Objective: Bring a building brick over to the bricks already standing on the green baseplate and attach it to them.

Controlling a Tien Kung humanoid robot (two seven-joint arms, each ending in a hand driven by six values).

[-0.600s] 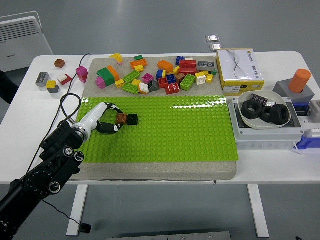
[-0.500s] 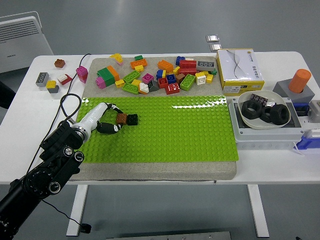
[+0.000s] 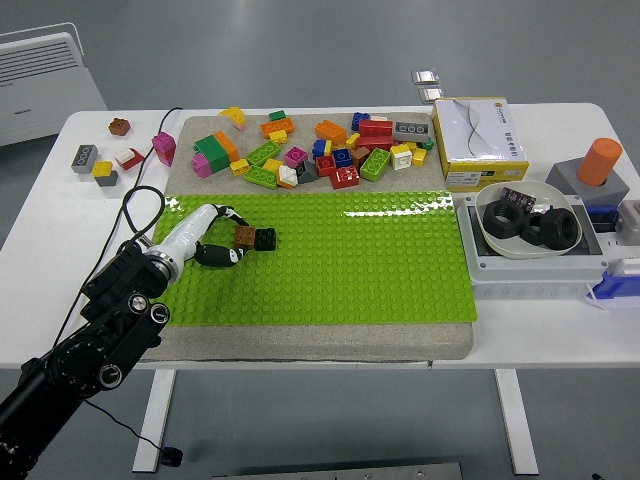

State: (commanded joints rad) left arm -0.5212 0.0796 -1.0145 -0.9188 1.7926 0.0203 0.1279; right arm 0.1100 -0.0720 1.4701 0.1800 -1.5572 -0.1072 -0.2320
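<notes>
1. Nearest, the robot's black left arm (image 3: 95,345) comes in from the lower left corner and reaches up over the near left part of the white table (image 3: 520,340), a short path to the left end of the plate. The right arm is not in view.
2. Its white-and-black left hand (image 3: 215,245) lies low on the bumpy green plastic baseplate (image 3: 360,260), fingers curled toward the small brown brick (image 3: 243,236). They look closed on it, probably to press it down, though the contact itself is too small to confirm.
3. The brown brick sits touching the left side of the small black brick (image 3: 265,238) standing on the plate, so the join seems made or nearly so.
4. Farther back, the heap of loose coloured bricks (image 3: 320,150) lies on the grey mat, within reach as supply.
5. At the far left, a few stray bricks (image 3: 100,160) rest on the bare table.
</notes>
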